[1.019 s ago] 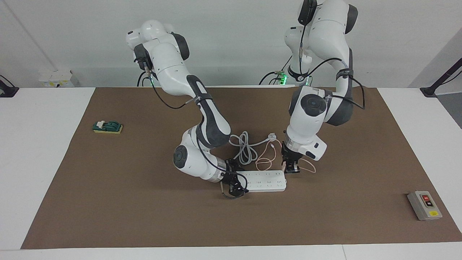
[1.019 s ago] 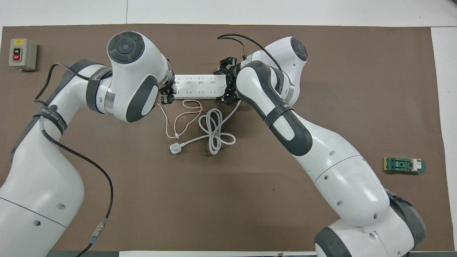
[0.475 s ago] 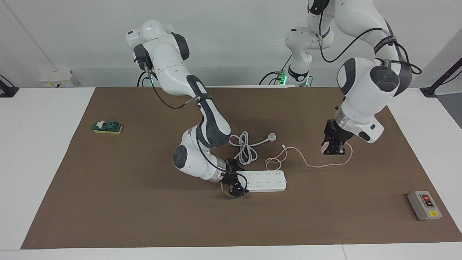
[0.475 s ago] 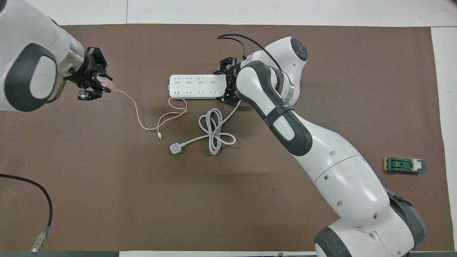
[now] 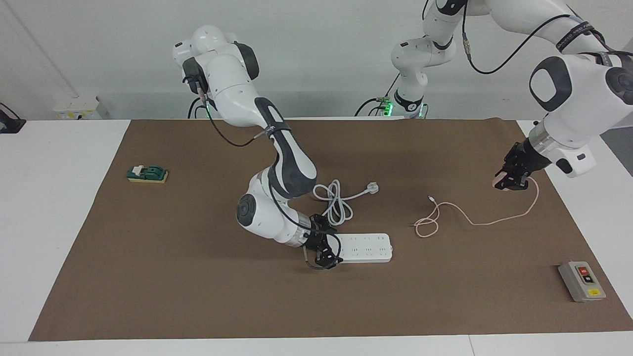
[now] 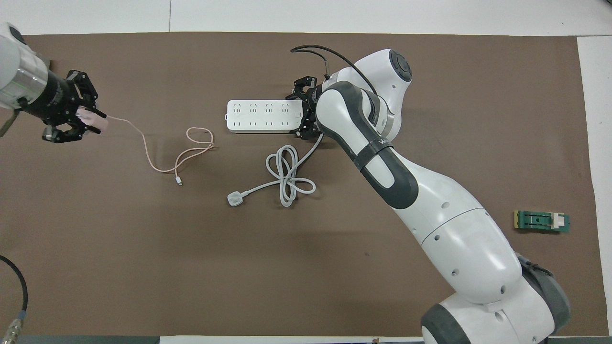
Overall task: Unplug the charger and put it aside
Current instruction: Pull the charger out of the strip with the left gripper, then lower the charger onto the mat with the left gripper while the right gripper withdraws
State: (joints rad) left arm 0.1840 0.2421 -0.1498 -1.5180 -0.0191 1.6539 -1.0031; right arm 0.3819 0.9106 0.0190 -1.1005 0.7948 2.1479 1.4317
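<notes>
My left gripper (image 5: 509,182) (image 6: 85,125) is shut on the small pale-pink charger (image 5: 497,183) (image 6: 94,123) and holds it in the air over the mat toward the left arm's end of the table. The charger's thin pink cable (image 5: 474,222) (image 6: 153,162) trails on the mat back toward the long white power strip (image 5: 368,247) (image 6: 260,116), with a loop and its free end lying loose. The charger is out of the strip. My right gripper (image 5: 322,248) (image 6: 302,113) is open around the strip's corded end, down on the mat.
The strip's thick white cord (image 5: 337,200) (image 6: 287,177) lies coiled nearer to the robots than the strip, ending in a white plug (image 5: 372,187) (image 6: 234,199). A grey button box (image 5: 582,281) sits at the left arm's end, a green block (image 5: 147,174) (image 6: 541,221) at the right arm's end.
My left gripper has pulled the charger off the power strip and carried it toward the left arm's end, dragging the pink cable along. My right gripper has stayed on the strip.
</notes>
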